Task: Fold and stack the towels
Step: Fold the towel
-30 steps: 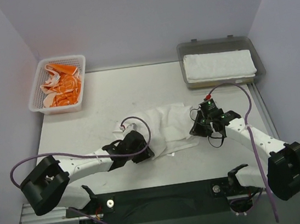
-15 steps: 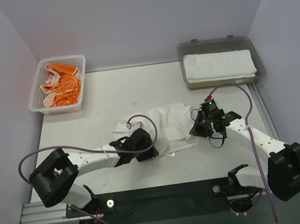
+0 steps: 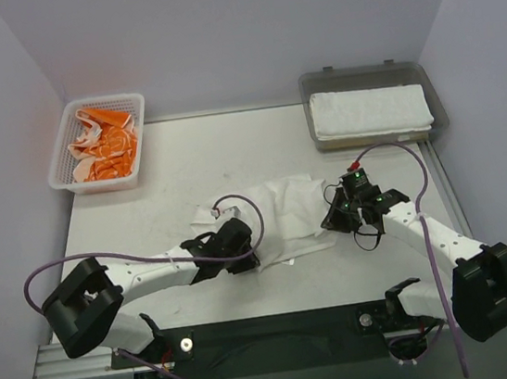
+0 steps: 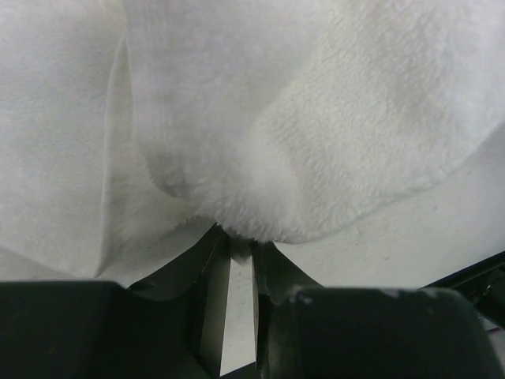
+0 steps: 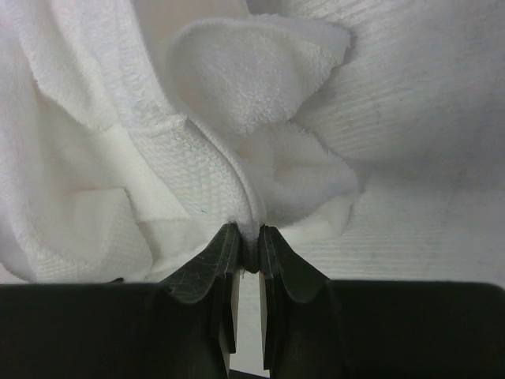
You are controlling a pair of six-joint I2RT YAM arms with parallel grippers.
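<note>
The left gripper [image 4: 241, 246] and right gripper [image 5: 249, 243] are clamping thin edges of the white towel [image 3: 286, 211], risking slippage under uneven tension.

The towel [image 4: 316, 118] pinched in both my grippers is soft white cloth: fluffy terry pile on one face, a flatter, tighter weave on the other. My left gripper [image 4: 241, 249] and right gripper [image 5: 249, 241] are matt black plastic. The table [image 3: 141, 186] looks smooth, matt and faintly scuffed.

Towel [image 3: 284, 211] centre, basket [image 3: 103, 100] left, tray [image 3: 359, 71] right
</note>
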